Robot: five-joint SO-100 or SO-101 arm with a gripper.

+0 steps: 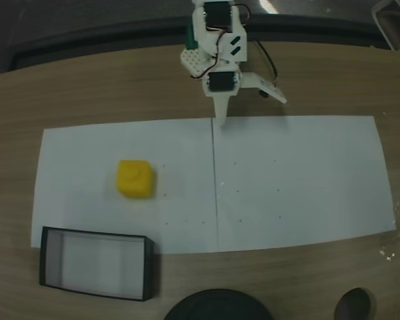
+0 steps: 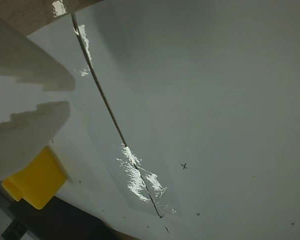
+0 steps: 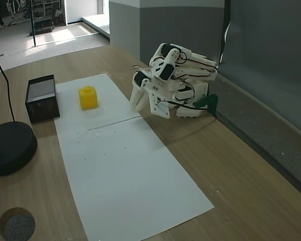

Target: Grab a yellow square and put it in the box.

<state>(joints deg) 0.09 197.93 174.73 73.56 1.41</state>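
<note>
Claw (image 1: 224,115) sits folded low at the far edge of the white paper sheet (image 1: 307,180), tips just over the sheet's centre seam. Fingers look pressed near together, pinching nothing; the exact gap you cannot tell.

Yellow square (image 1: 135,178) rests on the sheet, well apart from the claw: in a fixed view it lies to the claw's left and nearer the camera. The box (image 1: 47,260) lies beyond the square on that same side, at the sheet's corner.

Judgement: you must swing toward that side and reach out before any grasp.
</note>
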